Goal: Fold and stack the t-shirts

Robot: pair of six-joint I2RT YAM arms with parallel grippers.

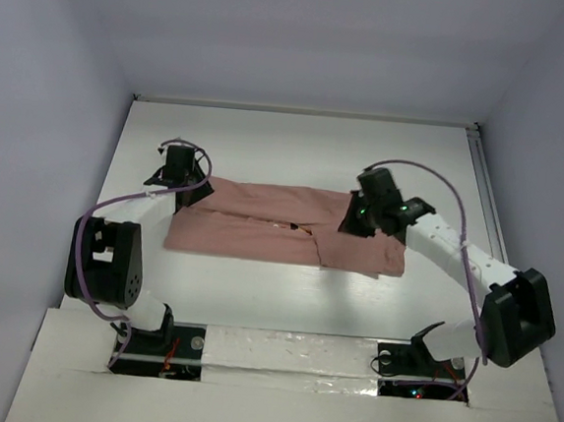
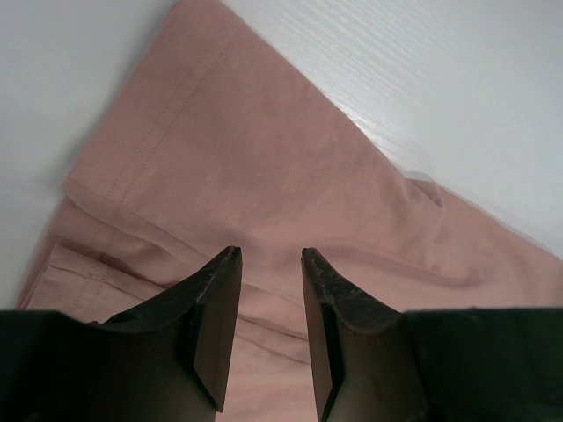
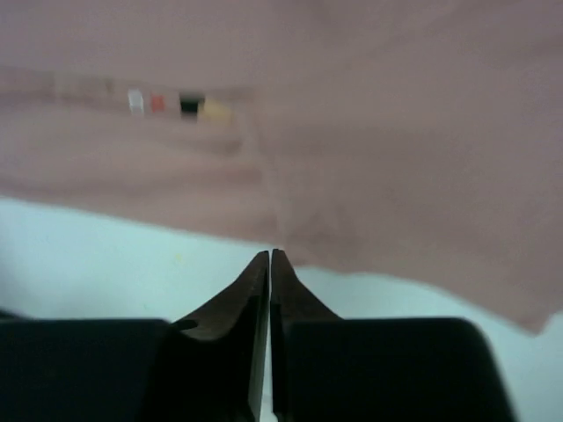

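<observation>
The dusty-pink t-shirt (image 1: 260,234) lies partly folded into a wide band across the middle of the white table (image 1: 297,148). My left gripper (image 1: 191,193) is open and empty just above the shirt's far left corner; in the left wrist view (image 2: 271,255) its fingers straddle bare pink fabric (image 2: 264,167) near a stitched hem. My right gripper (image 1: 356,223) is over the shirt's right part. In the right wrist view (image 3: 270,255) it is shut, with its tips empty above the shirt's edge (image 3: 369,176). The small pixel graphic (image 3: 176,104) shows on the fabric beyond.
White walls close in the table on the left, back and right, with a rail (image 1: 483,189) along the right side. Purple cables loop over both arms. Bare table lies beyond the shirt and between it and the arm bases (image 1: 279,354).
</observation>
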